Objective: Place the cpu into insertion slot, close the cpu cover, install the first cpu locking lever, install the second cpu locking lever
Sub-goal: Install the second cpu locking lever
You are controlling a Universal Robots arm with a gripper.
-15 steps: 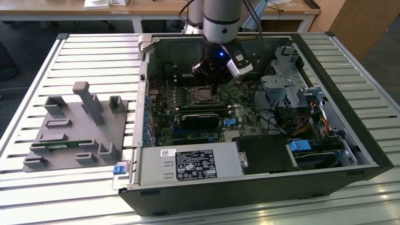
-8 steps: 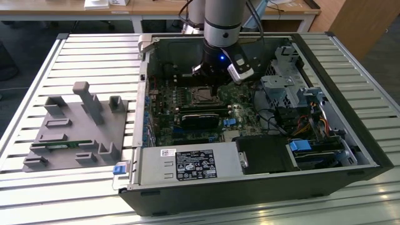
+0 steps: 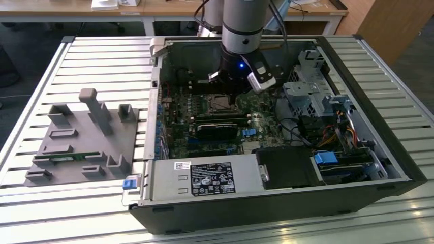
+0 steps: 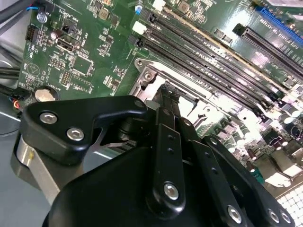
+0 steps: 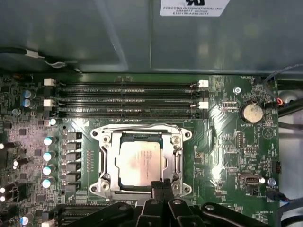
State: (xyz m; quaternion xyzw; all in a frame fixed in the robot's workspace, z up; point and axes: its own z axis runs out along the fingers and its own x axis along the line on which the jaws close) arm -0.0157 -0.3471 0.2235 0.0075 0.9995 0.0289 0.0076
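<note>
The cpu [image 5: 141, 158], a small silver-grey square, lies flat in the motherboard socket. The cpu cover [image 5: 109, 158], a thin metal frame, lies closed around it. A wire lever [image 5: 137, 126] runs along one edge of the socket and another lever [image 5: 182, 158] along a neighbouring edge. My gripper [image 5: 162, 184] hangs at the socket's edge, fingers pressed together and tips just beside the cover frame. In the second wrist view the gripper [image 4: 166, 92] reaches down to the socket frame [image 4: 147, 78]. In the exterior view the gripper [image 3: 234, 81] hangs just to the right of the cpu [image 3: 220, 103].
Empty memory slots [image 5: 128, 99] run beside the socket, with the case wall [image 5: 142, 38] beyond them. A coin battery [image 5: 251, 112] and a row of capacitors [image 5: 47, 156] flank it. A black card [image 3: 218, 129], a power supply [image 3: 203, 178] and a grey fixture [image 3: 85, 140] also show.
</note>
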